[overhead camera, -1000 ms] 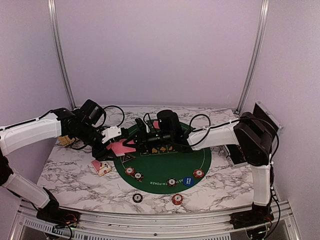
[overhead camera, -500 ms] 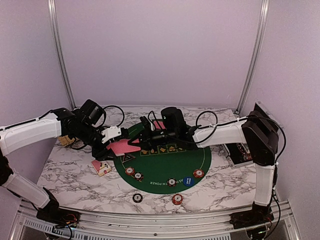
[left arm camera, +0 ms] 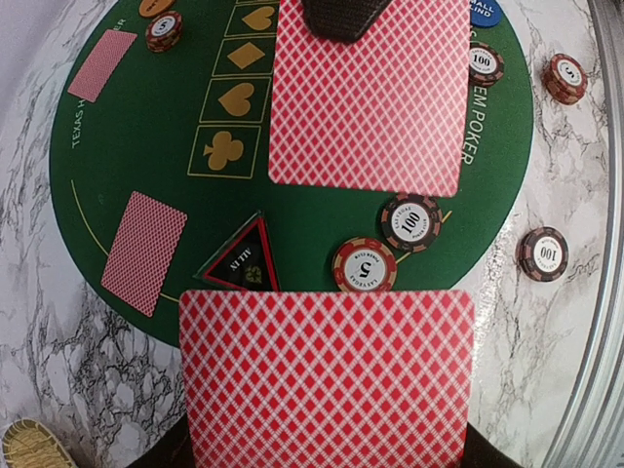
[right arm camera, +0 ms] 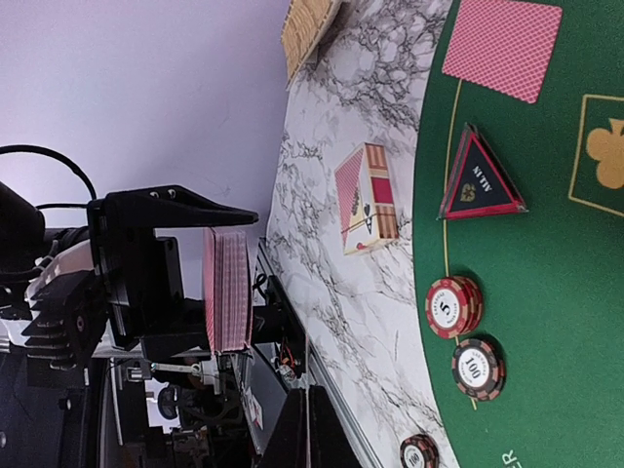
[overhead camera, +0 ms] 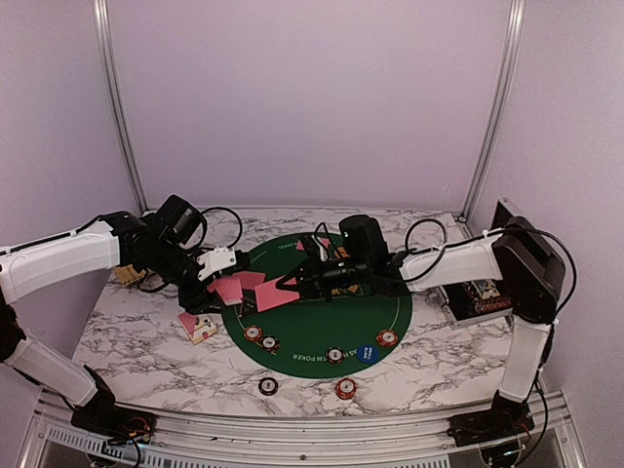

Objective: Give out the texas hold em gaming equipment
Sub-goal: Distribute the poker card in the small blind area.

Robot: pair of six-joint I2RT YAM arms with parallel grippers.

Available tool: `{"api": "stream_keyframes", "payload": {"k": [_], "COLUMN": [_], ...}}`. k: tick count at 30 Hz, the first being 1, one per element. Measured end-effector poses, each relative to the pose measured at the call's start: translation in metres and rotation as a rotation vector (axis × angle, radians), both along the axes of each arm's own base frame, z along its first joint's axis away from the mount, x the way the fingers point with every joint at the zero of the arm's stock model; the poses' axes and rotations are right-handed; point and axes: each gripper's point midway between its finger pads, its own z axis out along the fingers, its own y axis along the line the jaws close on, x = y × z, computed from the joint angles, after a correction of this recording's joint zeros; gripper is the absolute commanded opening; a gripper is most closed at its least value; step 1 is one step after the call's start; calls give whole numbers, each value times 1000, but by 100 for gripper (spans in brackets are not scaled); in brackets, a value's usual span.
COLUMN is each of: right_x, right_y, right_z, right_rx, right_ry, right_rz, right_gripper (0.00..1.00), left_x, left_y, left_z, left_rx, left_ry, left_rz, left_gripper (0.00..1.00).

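- Marble bench (overhead camera: 127, 331) carries a round green mat (overhead camera: 331, 327).
- Left gripper (overhead camera: 216, 273) is clamped on the deck (left arm camera: 327, 375), red backs up, at the mat's left edge.
- Right gripper (overhead camera: 300, 283) pinches one card (left arm camera: 369, 97) above the mat, back up, its long axis running toward the deck.

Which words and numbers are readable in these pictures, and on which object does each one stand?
"ALL IN": triangular marker.
"5": red chip.
"100": dark chip; also another one.
"TEXAS H" and "EM POKER", both cut off: green mat.
"ALL" over "IND", cut off: blue button.
Card box print: too blurred to read.
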Motion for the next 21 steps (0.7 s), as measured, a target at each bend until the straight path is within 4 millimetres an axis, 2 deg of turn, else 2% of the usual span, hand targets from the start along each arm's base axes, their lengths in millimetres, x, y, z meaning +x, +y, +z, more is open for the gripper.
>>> {"api": "stream_keyframes", "payload": {"k": [6, 10, 14, 17, 21], "right_x": [7, 13, 16, 15, 11], "right_y": [-33, -63, -91, -103, -108], "right_z": [-12, -31, -58, -71, -87], "right_rx": [-43, -106, -190, -241, -293], "right_ry": [11, 25, 56, 60, 59], "right_rz": [-39, -73, -96, -95, -76], "right_gripper": [1, 1, 1, 1, 1], "left_x": [-1, -2, -3, -3, -3], "left_y": [1, 1, 2, 2, 2], "left_z": [-2, -4, -4, -4, -4], "left_rx": [5, 6, 8, 8, 8], "left_ry": [5, 9, 10, 11, 12], "left_rz": [0, -1, -2, -2, -2], "left_gripper": [13, 13, 13, 13, 12]}}
